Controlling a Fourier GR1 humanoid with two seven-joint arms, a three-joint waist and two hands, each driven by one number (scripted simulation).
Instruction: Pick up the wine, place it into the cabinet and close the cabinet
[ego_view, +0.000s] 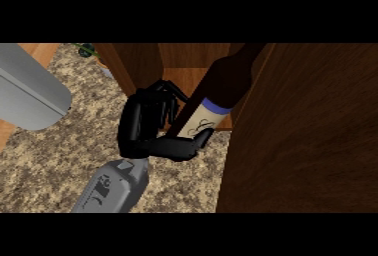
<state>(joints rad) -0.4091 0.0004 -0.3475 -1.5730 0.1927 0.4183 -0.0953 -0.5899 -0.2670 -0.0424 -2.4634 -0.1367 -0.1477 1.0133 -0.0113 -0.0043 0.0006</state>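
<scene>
The wine bottle (221, 90) is dark, with a white label and a blue band. It leans up and to the right, its neck reaching into the open wooden cabinet (181, 60). My left hand (144, 122) is at the bottle's lower left and shut on it. The thumb (188, 145) lies across the bottom of the label and hides the bottle's base. The fingers (166, 92) curl beside the bottle's body. The cabinet door (310, 130) stands open as a wide brown panel filling the right side. My right hand does not show.
A speckled stone counter (59, 170) lies under the arm. A large rounded grey shape (29, 90) fills the upper left edge. A small green thing (87, 49) sits at the top beside the cabinet's left wall.
</scene>
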